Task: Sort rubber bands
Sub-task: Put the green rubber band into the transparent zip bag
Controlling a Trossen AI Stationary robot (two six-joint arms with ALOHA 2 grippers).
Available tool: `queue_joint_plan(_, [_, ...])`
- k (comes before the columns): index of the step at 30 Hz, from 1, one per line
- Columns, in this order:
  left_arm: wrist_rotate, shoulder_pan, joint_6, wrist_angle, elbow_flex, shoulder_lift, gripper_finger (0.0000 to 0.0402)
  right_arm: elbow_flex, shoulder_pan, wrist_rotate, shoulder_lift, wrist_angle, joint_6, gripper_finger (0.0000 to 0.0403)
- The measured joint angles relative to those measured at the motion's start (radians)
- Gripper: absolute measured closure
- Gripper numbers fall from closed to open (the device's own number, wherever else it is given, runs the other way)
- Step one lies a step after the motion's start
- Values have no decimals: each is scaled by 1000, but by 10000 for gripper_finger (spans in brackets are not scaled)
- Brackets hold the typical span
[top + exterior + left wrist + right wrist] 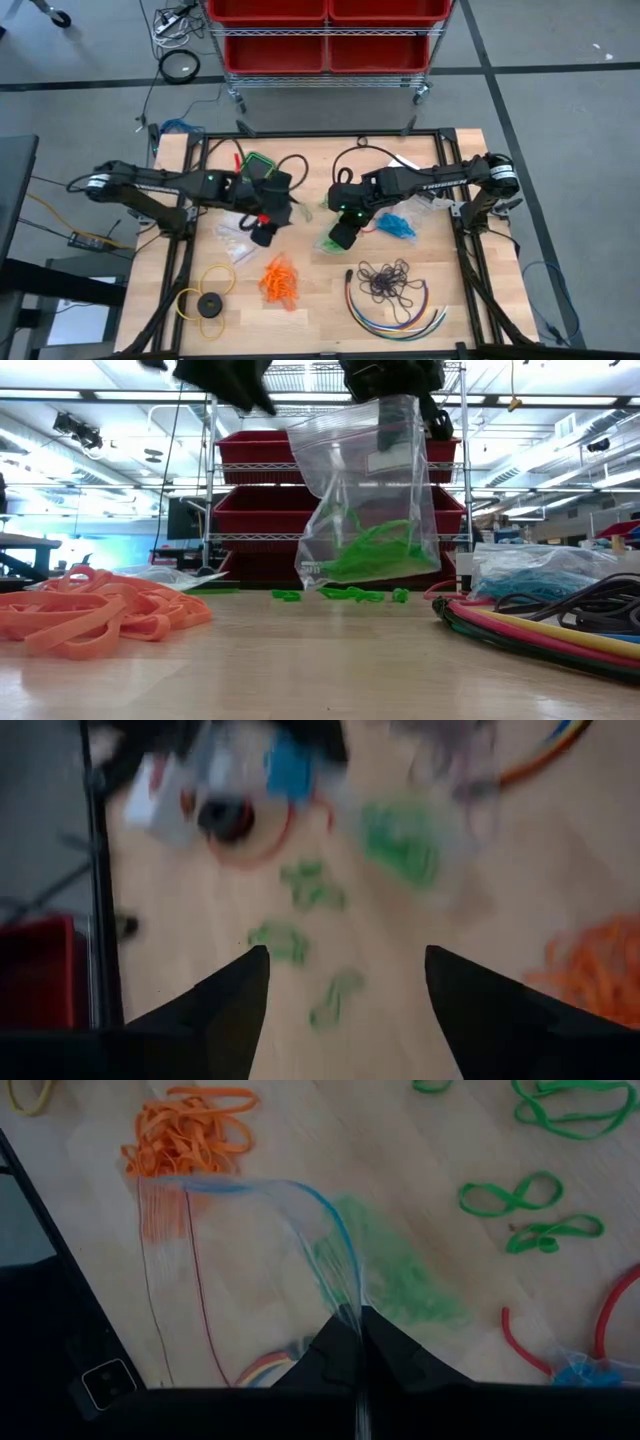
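Fingers of the right gripper [358, 1342] pinch a clear bag [372, 500] of green rubber bands [372, 552] above the table [320, 310]. Left gripper [345, 982] hangs part open, empty. We judge loose green bands [512, 1195] light, floppy; pinch one strand.

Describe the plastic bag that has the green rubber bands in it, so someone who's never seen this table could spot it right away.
Start at the wooden table and look to its middle, where the two arms meet. The clear zip bag hangs there above the surface, pinched at its top edge by the right gripper. Unlike the flat bags lying on the table, it is lifted and holds green rubber bands at its bottom.
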Motion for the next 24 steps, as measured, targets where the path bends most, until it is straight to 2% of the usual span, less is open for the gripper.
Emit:
queue_joint_plan(3, [13, 46, 0, 3, -77, -19, 129, 0, 0, 0, 0, 2, 0, 403])
queue_joint_plan(5, [63, 81, 0, 57, -147, -20, 129, 0, 0, 0, 0, 4, 0, 403])
queue_joint_plan(12, [159, 179, 8, 437, -459, -9, 129, 0, 2, 0, 0, 3, 0, 403])
queue_joint_plan(15, [186, 220, 14, 620, -555, 6, 129, 0, 2, 0, 0, 4, 0, 403])
queue_joint_plan(18, [244, 276, 12, 726, -586, 50, 129, 0, 2, 0, 0, 8, 0, 403])
queue_joint_plan(22, [358, 345, 1, 748, -561, 152, 129, 0, 2, 1, 0, 22, 0, 403])
queue_joint_plan(24, [378, 367, 0, 755, -543, 206, 129, 0, 2, 2, 0, 24, 0, 403])
